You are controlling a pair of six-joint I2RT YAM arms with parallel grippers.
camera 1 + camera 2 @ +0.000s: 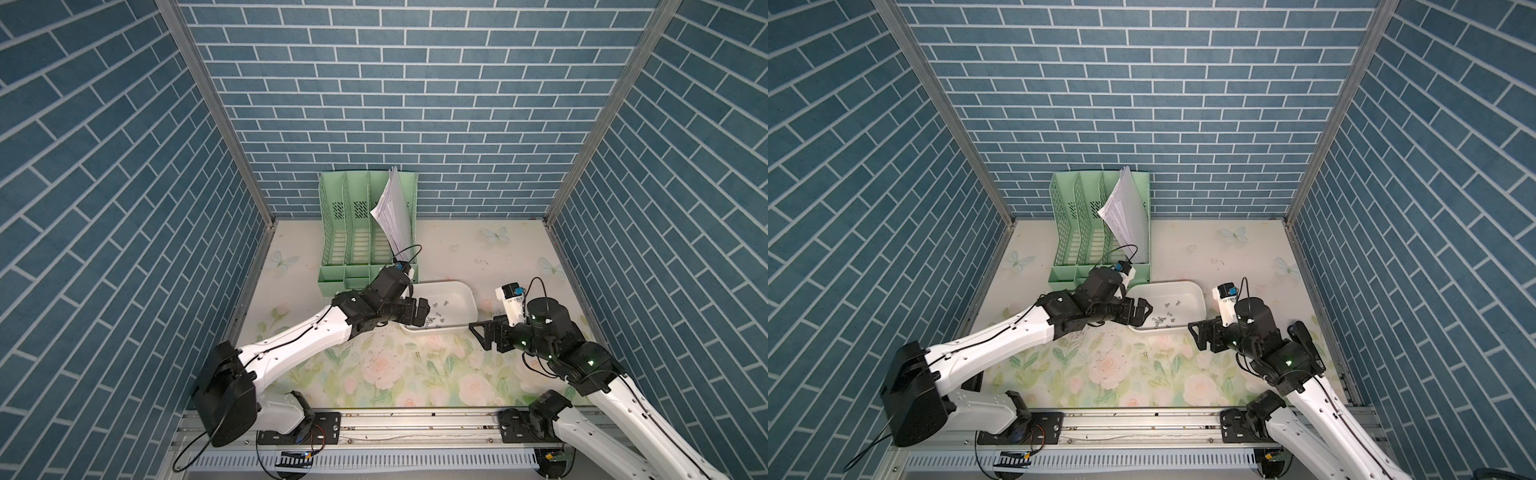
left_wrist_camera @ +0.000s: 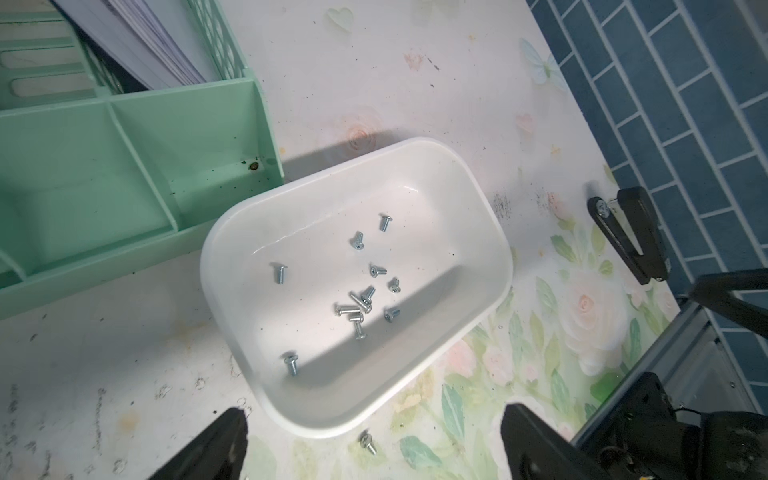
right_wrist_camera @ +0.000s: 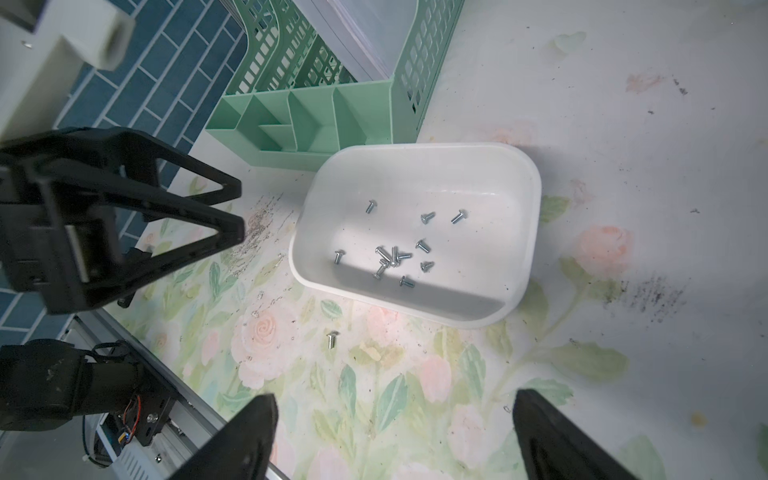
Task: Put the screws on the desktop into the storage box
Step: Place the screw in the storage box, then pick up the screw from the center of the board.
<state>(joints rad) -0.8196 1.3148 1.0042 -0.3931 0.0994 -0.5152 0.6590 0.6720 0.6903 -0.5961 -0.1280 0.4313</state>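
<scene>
The white storage box (image 1: 469, 291) (image 1: 1200, 297) sits mid-desktop, with several small grey screws (image 2: 357, 307) (image 3: 390, 257) lying on its floor. One more screw (image 1: 417, 355) (image 1: 1145, 355) (image 2: 368, 442) (image 3: 331, 338) lies on the floral desktop (image 1: 457, 249), just in front of the box's near rim. My left gripper (image 1: 415, 311) (image 1: 1140, 311) (image 2: 374, 413) hovers over the box's left end, open and empty. My right gripper (image 1: 478, 334) (image 1: 1196, 332) (image 3: 395, 401) hangs open and empty above the desktop by the box's right front corner.
A mint-green file organiser (image 1: 365, 232) holding white papers (image 1: 392, 212) stands just behind the box, close to my left wrist. Blue brick walls enclose three sides. Dark scratch marks (image 3: 648, 295) speckle the desktop near the box.
</scene>
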